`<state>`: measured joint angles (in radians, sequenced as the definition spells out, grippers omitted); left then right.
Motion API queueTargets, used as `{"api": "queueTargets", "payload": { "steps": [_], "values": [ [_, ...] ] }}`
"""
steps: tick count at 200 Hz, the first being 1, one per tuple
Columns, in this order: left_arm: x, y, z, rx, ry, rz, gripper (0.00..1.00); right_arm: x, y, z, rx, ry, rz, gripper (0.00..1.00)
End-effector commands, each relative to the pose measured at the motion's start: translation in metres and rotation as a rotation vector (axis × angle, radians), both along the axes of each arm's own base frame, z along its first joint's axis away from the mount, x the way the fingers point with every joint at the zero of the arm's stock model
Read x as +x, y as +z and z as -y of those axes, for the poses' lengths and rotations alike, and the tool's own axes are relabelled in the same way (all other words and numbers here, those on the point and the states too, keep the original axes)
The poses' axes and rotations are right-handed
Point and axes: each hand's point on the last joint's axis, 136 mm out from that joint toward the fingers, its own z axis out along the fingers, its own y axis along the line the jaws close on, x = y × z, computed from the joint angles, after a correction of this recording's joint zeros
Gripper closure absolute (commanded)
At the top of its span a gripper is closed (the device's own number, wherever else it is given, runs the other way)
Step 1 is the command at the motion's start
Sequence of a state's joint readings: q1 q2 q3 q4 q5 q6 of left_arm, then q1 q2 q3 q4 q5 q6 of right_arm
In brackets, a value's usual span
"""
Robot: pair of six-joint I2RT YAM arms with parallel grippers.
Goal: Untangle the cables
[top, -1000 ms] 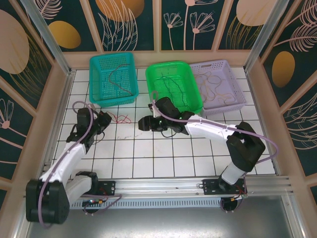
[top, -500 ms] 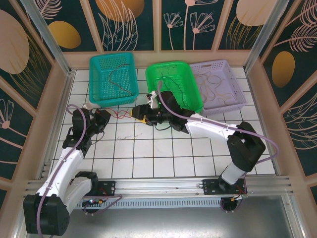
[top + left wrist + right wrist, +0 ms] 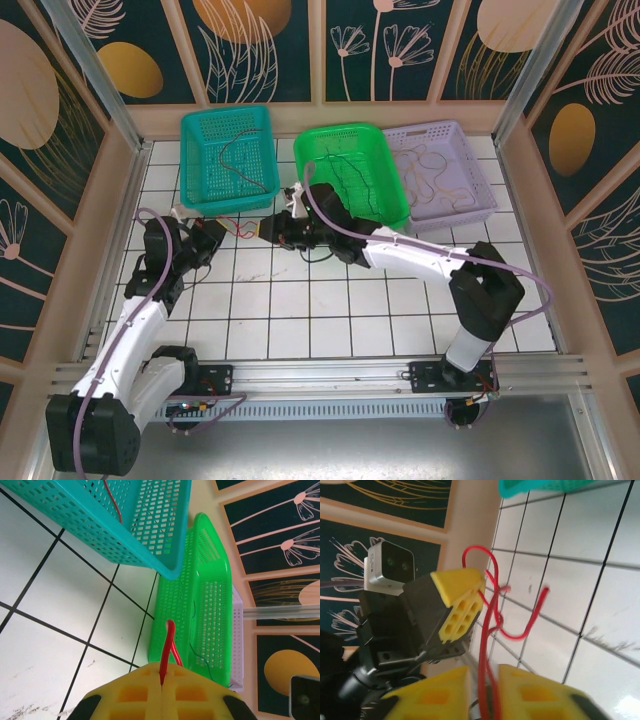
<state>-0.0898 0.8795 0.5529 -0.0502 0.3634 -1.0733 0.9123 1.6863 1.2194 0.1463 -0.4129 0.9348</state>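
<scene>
On the left half of the table (image 3: 300,320), just off the near right corner of the teal basket (image 3: 228,160), the red cable (image 3: 240,230) hangs in loops between the 2 grippers. The left gripper (image 3: 161,692) has its yellow jaws pressed together, with the red cable pinched in the seam. The right gripper (image 3: 484,692) faces it from the right. Its jaws stand narrow with the cable running up between them, and whether the pads press it cannot be told. 3 baskets line the far edge: the teal one toward the left corner, the green basket (image 3: 352,135) at the middle holding dark cables (image 3: 345,172), and the purple basket (image 3: 470,165) toward the right corner holding tan cables (image 3: 430,172).
</scene>
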Motion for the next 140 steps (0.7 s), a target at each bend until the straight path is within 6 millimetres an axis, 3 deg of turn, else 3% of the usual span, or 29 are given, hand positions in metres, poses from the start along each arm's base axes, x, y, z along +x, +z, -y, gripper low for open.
{"api": "queueTargets", "payload": {
  "steps": [1, 12, 41, 70, 90, 117, 140],
  "values": [
    [-0.005, 0.020, 0.007, 0.012, -0.059, 0.050, 1.00, 0.012, 0.003, 0.008, -0.119, -0.010, 0.112, 0.93],
    [-0.008, 0.020, 0.008, 0.030, -0.078, 0.054, 1.00, 0.014, -0.004, 0.017, -0.206, 0.006, 0.142, 1.00],
    [-0.018, 0.022, 0.015, 0.129, -0.171, 0.072, 1.00, 0.023, -0.016, 0.056, -0.409, 0.095, 0.218, 1.00],
    [-0.036, 0.012, 0.036, 0.232, -0.331, 0.076, 1.00, 0.058, -0.001, 0.105, -0.532, 0.060, 0.310, 1.00],
    [-0.049, 0.001, 0.050, 0.281, -0.424, 0.070, 1.00, 0.079, 0.016, 0.126, -0.521, 0.031, 0.341, 1.00],
    [-0.054, 0.002, 0.051, 0.296, -0.430, 0.091, 1.00, 0.087, 0.024, 0.130, -0.528, 0.060, 0.366, 1.00],
    [-0.051, 0.012, 0.051, 0.266, -0.400, 0.115, 1.00, 0.078, 0.024, 0.119, -0.465, 0.091, 0.334, 1.00]
  ]
}}
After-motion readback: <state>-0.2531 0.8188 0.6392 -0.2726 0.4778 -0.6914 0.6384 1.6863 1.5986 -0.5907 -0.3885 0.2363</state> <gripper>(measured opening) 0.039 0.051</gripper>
